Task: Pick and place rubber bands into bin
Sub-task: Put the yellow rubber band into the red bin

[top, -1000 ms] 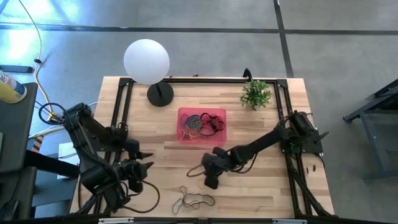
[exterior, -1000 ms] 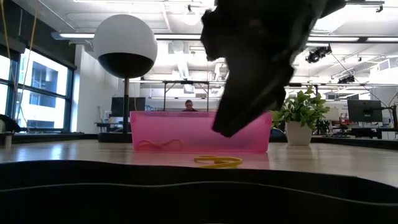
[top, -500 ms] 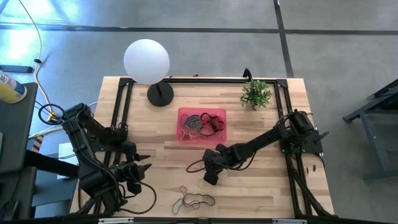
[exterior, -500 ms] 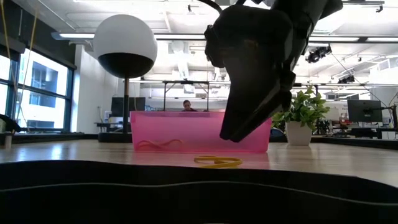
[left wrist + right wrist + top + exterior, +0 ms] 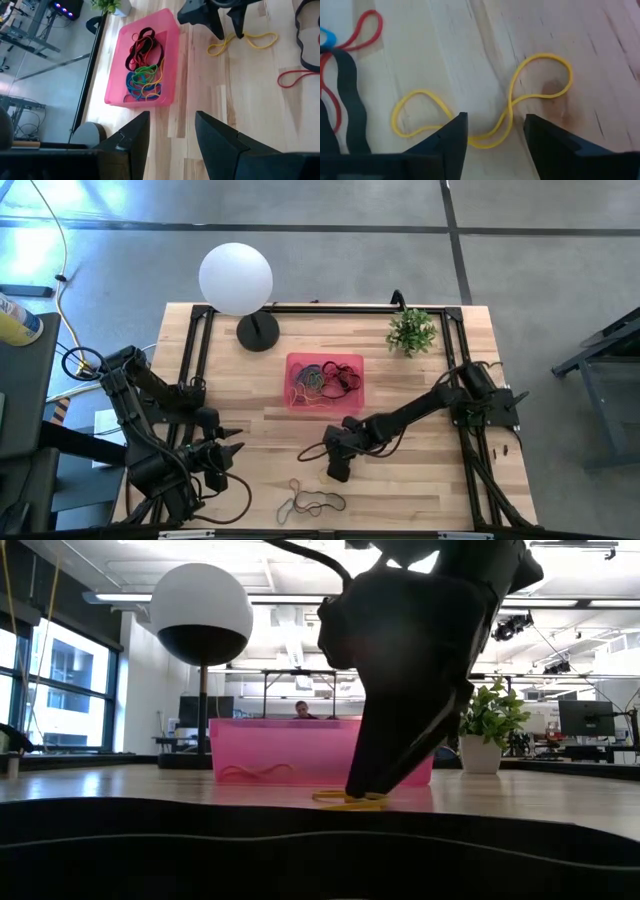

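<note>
Wood table (image 5: 420,480), office room behind. Bin (image 5: 325,381) at centre, rubber bands (image 5: 318,378) inside. Right gripper (image 5: 337,473) at bin's 6 o'clock, fingers parted, straddling yellow band (image 5: 485,112). Left gripper (image 5: 238,448) at 8 o'clock, open, empty.

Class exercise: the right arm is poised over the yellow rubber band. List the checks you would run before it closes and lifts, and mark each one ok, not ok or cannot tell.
1. Right gripper fingers apart: ok, a clear gap shows.
2. Yellow rubber band between the fingers: ok, its twisted middle crosses the gap.
3. Fingertips down at the table: ok, in the low view they reach the band.
4. Red rubber band and black rubber band outside the grip: ok, both lie off to one side.
5. Bin has room: ok, bands cover only part of it.
6. Left gripper out of the way: ok, it waits at the table's left side.
</note>
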`<action>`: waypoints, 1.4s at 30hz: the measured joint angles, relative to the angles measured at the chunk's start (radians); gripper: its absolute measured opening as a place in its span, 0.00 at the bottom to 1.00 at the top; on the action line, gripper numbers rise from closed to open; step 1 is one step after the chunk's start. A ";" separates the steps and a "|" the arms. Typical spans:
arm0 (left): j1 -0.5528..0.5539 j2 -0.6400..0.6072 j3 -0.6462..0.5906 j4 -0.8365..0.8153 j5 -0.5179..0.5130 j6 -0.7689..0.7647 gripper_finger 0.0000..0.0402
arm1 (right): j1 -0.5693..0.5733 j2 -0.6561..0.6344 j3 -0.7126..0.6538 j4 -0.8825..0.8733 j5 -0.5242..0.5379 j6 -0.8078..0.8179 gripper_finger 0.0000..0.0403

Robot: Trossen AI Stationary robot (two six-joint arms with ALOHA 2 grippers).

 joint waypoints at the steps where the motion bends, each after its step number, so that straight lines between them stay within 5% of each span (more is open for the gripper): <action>1: 0.000 0.000 0.000 0.000 0.000 -0.004 0.37 | 0.000 0.004 0.001 0.001 0.000 0.010 0.47; 8: 0.000 0.000 0.000 0.000 0.000 -0.009 0.37 | 0.000 0.007 0.002 -0.038 0.044 0.037 0.48; 27: 0.000 0.001 0.000 0.000 -0.001 -0.009 0.37 | 0.047 0.059 0.001 -0.064 0.133 0.043 0.21; 35: 0.000 0.001 0.000 0.000 -0.001 -0.009 0.37 | 0.047 0.059 0.000 -0.077 0.157 0.025 0.02; 42: 0.000 0.001 0.000 0.000 -0.001 -0.009 0.37 | 0.047 0.052 -0.002 -0.073 0.159 0.022 0.01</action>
